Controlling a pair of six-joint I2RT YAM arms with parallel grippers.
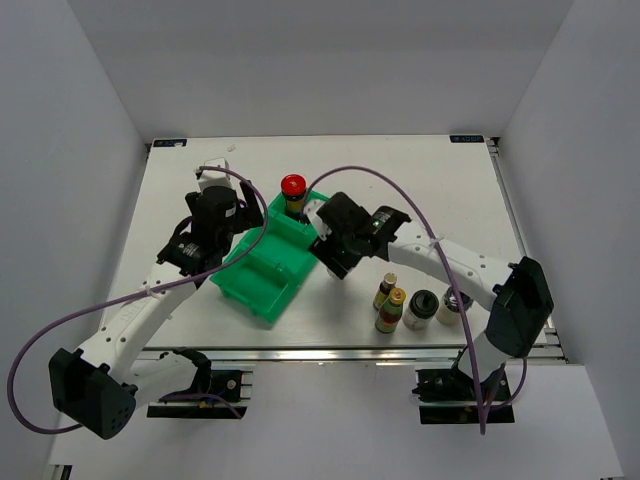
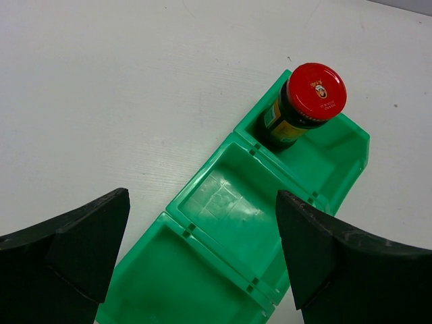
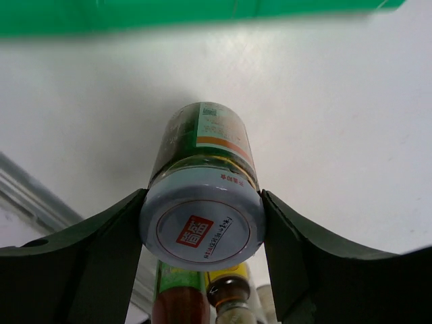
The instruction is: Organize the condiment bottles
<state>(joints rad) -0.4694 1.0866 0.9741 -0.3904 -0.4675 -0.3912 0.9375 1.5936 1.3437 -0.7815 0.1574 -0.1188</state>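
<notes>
My worktop point(image 1: 400, 170), matt white, stands enclosed by a plain white back wall point(image 1: 320, 60), left wall point(image 1: 60, 200) and right wall point(image 1: 590, 180); a metal rail point(image 1: 340, 352) edges its near side; lighting soft and even

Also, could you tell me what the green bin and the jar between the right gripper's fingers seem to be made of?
The green bin looks like moulded plastic, semi-glossy, with soft highlights and thin dividers. The silver-lidded jar is probably dark glass under a printed label. Its lid looks like pale satin metal, though plastic is possible.
</notes>
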